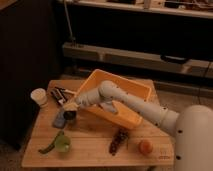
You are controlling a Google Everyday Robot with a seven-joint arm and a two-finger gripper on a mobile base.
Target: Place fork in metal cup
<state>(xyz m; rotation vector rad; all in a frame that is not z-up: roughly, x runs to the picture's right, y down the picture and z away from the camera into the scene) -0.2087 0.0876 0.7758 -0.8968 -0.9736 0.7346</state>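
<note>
Just one gripper [70,106] above one metal cup [69,116]

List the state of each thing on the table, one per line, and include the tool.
tool: shut, low over the metal cup
metal cup: upright beside a blue-grey thing
white cup: upright at the far left
green cup: upright near the front edge
orange bin: tilted, resting on the table
orange fruit: resting near the front right
fork: cannot be made out
</note>
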